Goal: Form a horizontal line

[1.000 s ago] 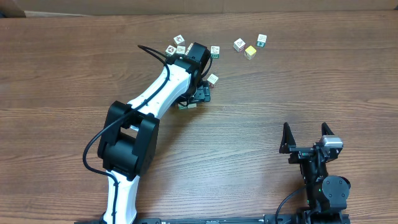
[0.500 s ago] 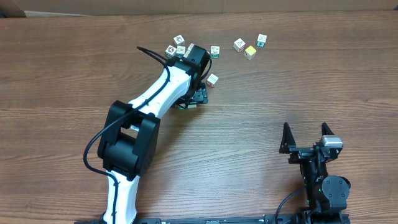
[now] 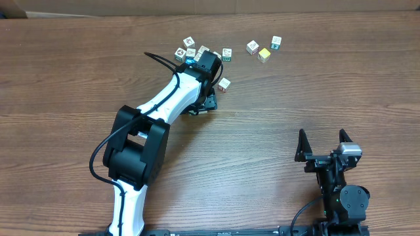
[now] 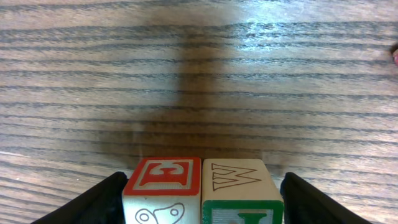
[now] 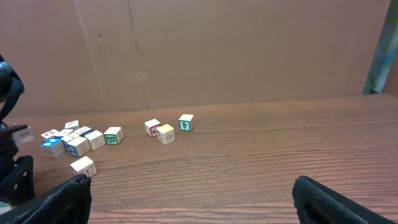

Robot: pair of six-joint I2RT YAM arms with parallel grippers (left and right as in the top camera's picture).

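Since the horizontal line [image 4: 236, 186] must be straight, the left gripper [image 4: 202, 177] brackets its two visible cubes at the bottom centre of the left wrist view; whether it presses them I cannot tell. The right gripper [image 3: 322, 134] rests wide apart, lower right.

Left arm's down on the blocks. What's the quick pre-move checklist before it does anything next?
1. Red-framed cube and W cube flush side by side: ok.
2. Left gripper straddles both: ok.
3. Fingers touching the pair: cannot tell.
4. Count of four in line reached: cannot tell; the left arm hides the spot overhead, and only two show at the wrist.
5. Loose cube near the left wrist, clearance: cannot tell.
6. Right gripper open, parked away from the cubes: ok.
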